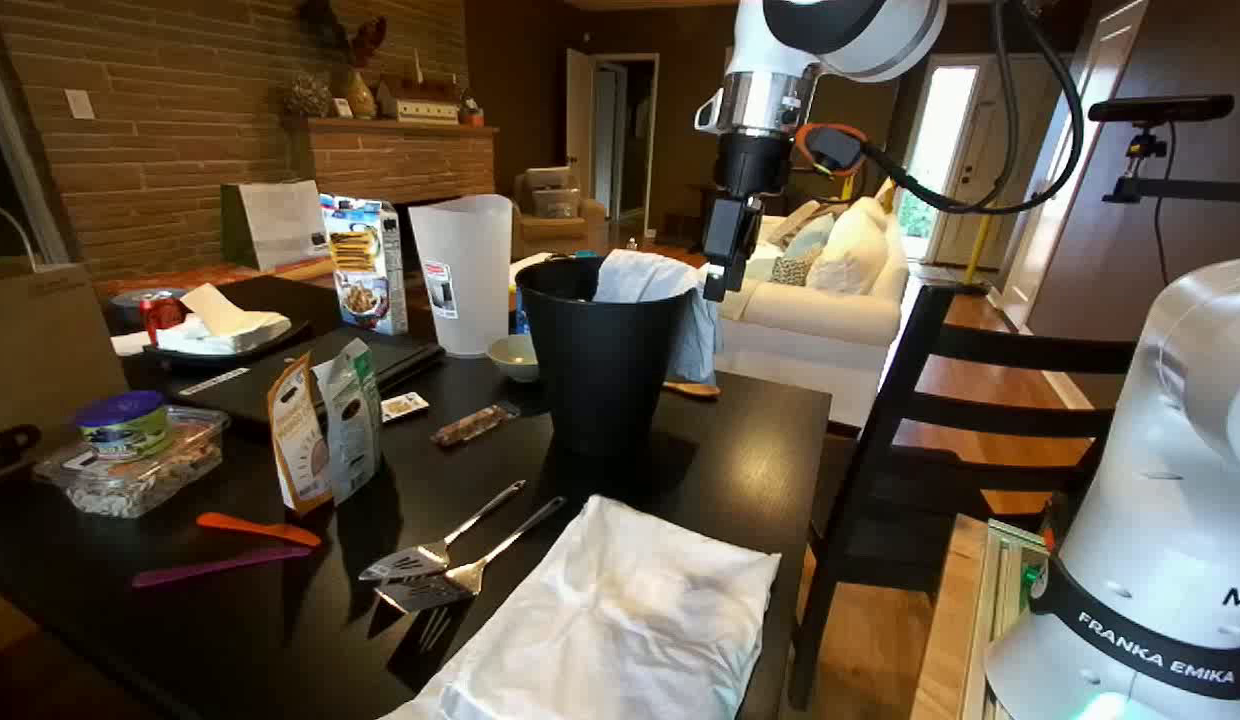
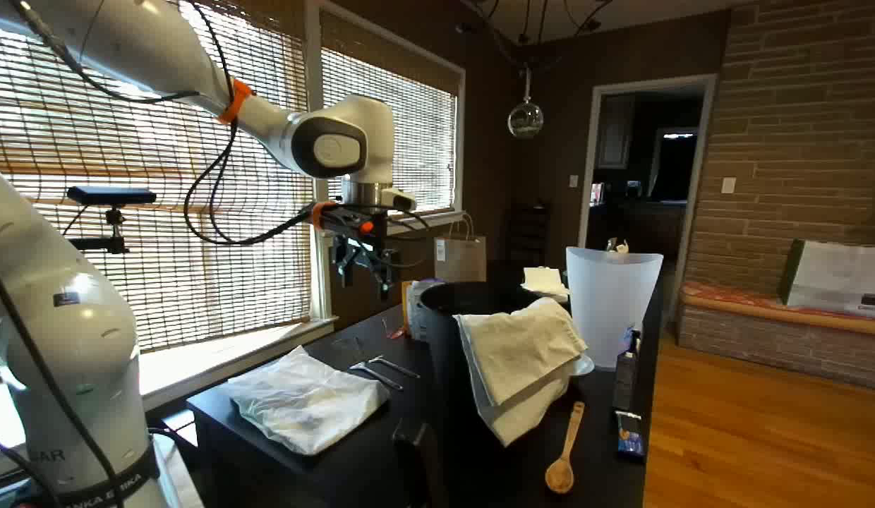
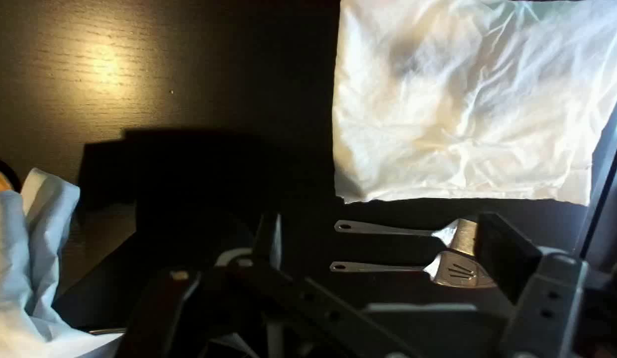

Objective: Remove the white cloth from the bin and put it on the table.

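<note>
The white cloth hangs over the rim of the black bin. In an exterior view it drapes down the outside of the bin as a folded flap. In the wrist view the cloth shows at the lower left edge. The bin stands on the dark table. My gripper is open and empty, above the table, apart from the bin and cloth; it also shows in the other exterior picture. In the wrist view the fingers are wide apart, with table and spatulas below.
A larger crinkled white sheet lies near the table's end. Two metal spatulas lie beside it. A white translucent jug, bowl and wooden spoon are near the bin. Snack pouches stand upright. A black chair stands alongside.
</note>
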Robot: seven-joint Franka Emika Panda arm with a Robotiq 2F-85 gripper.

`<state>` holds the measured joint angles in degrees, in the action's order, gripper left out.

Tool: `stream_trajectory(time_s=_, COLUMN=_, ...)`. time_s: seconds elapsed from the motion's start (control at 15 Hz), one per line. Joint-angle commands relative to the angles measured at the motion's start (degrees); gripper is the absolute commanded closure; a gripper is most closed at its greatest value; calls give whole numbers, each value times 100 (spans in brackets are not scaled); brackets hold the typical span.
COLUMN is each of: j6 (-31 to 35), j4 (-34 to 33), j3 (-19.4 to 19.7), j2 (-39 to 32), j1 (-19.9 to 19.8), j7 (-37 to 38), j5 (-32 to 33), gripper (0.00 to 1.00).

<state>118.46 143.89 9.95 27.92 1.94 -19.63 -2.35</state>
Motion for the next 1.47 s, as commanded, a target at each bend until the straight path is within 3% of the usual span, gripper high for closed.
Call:
stream_trajectory(time_s=0.0, j6=-14, j4=-10, j3=-72, j2=-8, j1=-77, j7=-29, j5=-38, gripper=0)
stream_trajectory(time_s=0.4, j6=-14, j4=-10, j3=-72, j2=-8, j1=-77, j7=-29, j5=-38, gripper=0)
stream_trajectory(time_s=0.8, j6=2595, j4=-208, j3=-167, j2=-824, j1=-174, j7=-160, j5=590, gripper=0)
stream_trajectory(time_s=1.0, j6=3847, j4=-251, j3=-304, j2=-1444, j1=-396, j7=-15, j5=1368, gripper=0)
stream_trajectory(time_s=1.2, j6=4863, j4=-434, j3=-610, j2=-2128, j1=-998, j7=581, j5=2744, gripper=0)
stream_trajectory(time_s=1.27, j6=5015, j4=-607, j3=-882, j2=-2341, j1=-1419, j7=833, j5=3195, gripper=0)
stream_trajectory(time_s=1.4, j6=4870, j4=-1038, j3=-1099, j2=-2599, j1=-1875, j7=1572, j5=4117, gripper=0)
